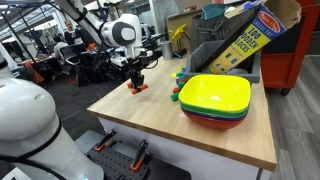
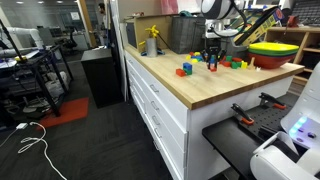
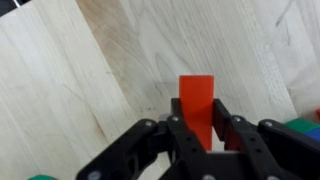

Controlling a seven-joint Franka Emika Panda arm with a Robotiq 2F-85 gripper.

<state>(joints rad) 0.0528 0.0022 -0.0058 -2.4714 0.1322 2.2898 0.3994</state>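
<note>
The broad surface [image 1: 200,140] is a butcher-block slab of pale wood with long, streaky grain and a squared front edge. It sits on a white cabinet of flat-fronted drawers [image 2: 160,105]. At its far end leans a tall cardboard box [image 1: 250,40] with dark printed lettering, its flaps standing open. In front of the box is a stack of bowls [image 1: 215,98], smooth glossy plastic with rounded-square rims. A yellow bowl is on top, with green and red ones nested beneath. A grey bin [image 2: 185,35] and a slim grey metal can [image 2: 152,40] stand further along the wood. The pincer [image 3: 200,128] is matte black, with jointed links and flat, straight fingers [image 3: 176,132]. It points straight down over the corner of the surface well apart from the bowls. It is closed part-way, with one finger pressed against each side of a red block [image 3: 197,95]. The block is a rectangular piece with flat faces and sharp edges, and its paint is even and unmarked. In an exterior view it is held in the air above the wood. A few small cube-like blocks [image 2: 185,70] in red and blue lie near, apart from the held one.
</note>
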